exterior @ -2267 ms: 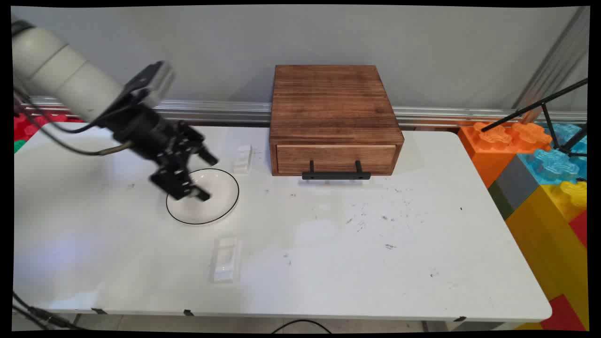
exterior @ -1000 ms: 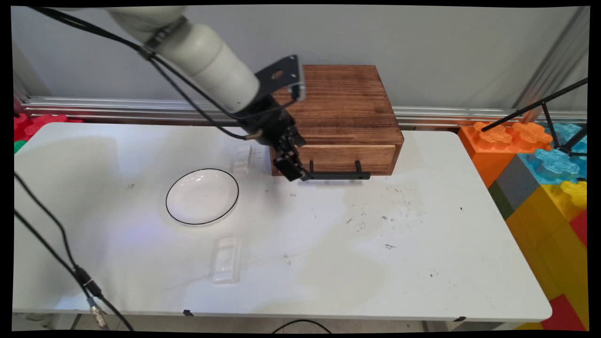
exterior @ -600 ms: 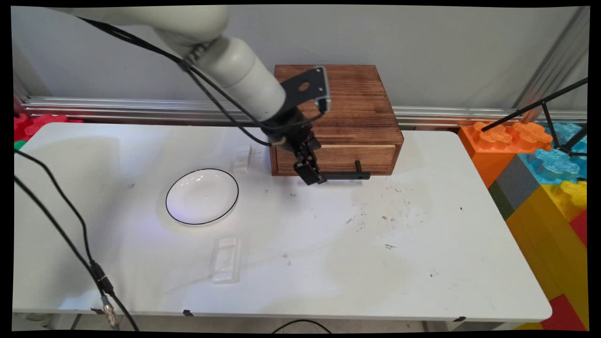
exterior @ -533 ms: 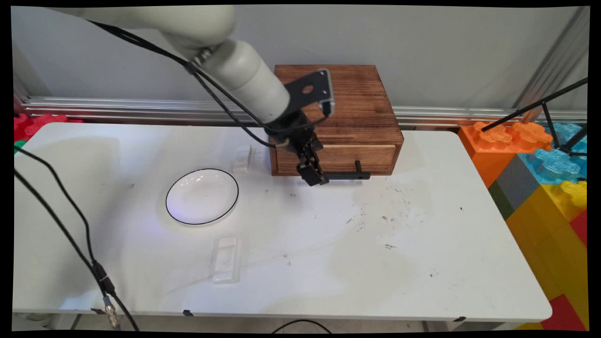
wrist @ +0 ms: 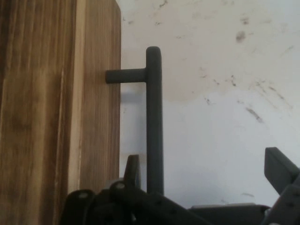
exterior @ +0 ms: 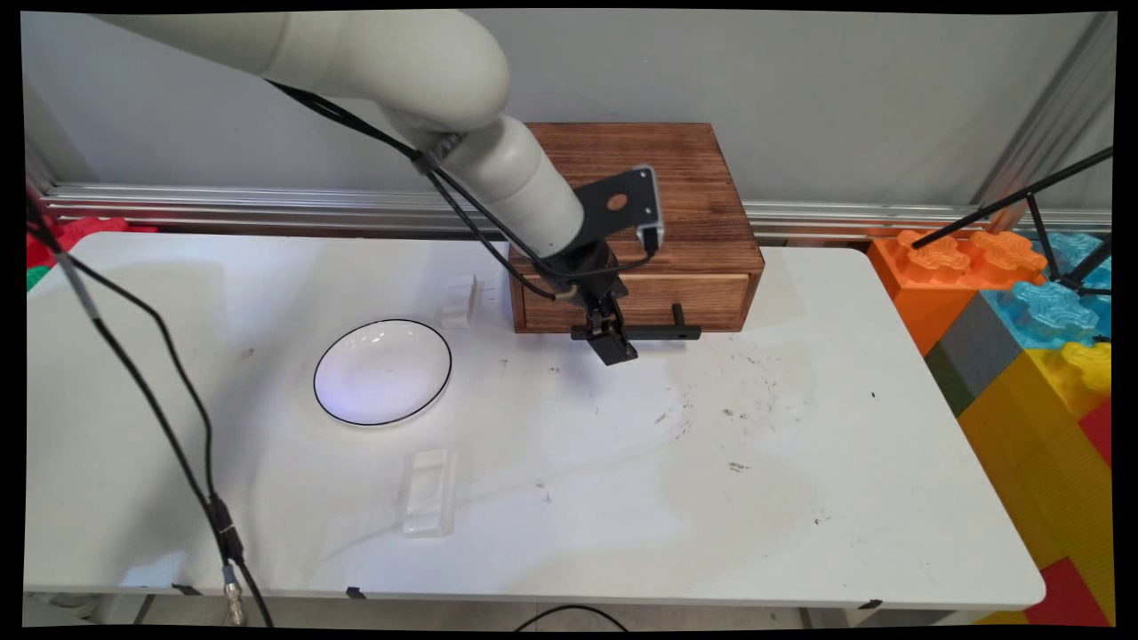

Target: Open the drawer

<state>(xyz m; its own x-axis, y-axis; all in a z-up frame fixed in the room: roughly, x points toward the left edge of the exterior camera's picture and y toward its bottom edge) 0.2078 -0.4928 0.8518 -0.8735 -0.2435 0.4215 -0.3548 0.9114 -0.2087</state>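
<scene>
Gripper (exterior: 613, 345) down at the front of the wooden drawer box (exterior: 636, 200), fingers spread wide and straddling the black bar handle (exterior: 653, 333); in the hand view one finger (wrist: 132, 171) sits between handle (wrist: 154, 122) and drawer front (wrist: 96, 93), the other (wrist: 280, 168) well out over the table, neither closed on the bar. Drawer looks shut, box at the table's (exterior: 800, 498) far edge. White black-rimmed plate (exterior: 383, 371) left of the box, small white block (exterior: 460, 300) just beside the box's left side, clear plastic piece (exterior: 428, 491) nearer the front edge.
</scene>
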